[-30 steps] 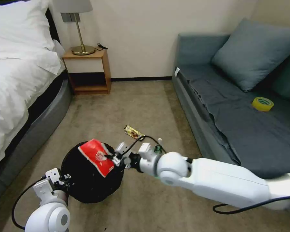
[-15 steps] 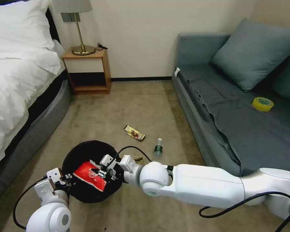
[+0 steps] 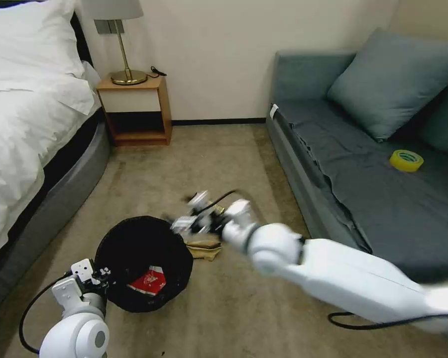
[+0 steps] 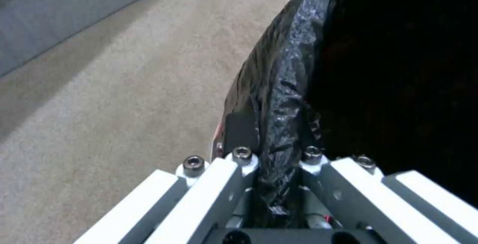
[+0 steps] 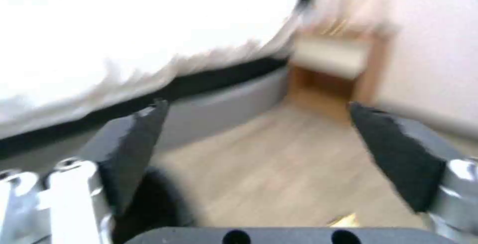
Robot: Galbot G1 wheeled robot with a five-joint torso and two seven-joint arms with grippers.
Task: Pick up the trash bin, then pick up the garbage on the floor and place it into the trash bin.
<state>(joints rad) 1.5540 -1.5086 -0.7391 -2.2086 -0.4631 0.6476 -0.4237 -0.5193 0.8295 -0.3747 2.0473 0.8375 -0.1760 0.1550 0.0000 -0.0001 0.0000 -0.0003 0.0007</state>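
Trash bin [image 3: 143, 263], lined with a crinkled black bag, stood on the carpet between the bed [image 3: 30, 134] and the sofa [image 3: 383, 189], nearer the bed. One red snack packet [image 3: 148, 282] lay inside it on the bag's floor. The left gripper [image 4: 279, 184] was clamped on the bin's near rim, bag plastic pinched between its two fingers; in the head view it sat at the bin's lower left edge [image 3: 92, 278]. A crumpled brown paper bag [image 3: 204, 248] lay on the carpet just beside the bin's far right side. The right gripper [image 3: 184, 226] hovered above that bag, close to the bin's rim, blurred by motion; the right wrist view showed its dark finger pads [image 5: 137, 143] spread wide apart with nothing between them. A yellow tape roll [image 3: 406, 160] rested on the sofa, well apart from the bin.
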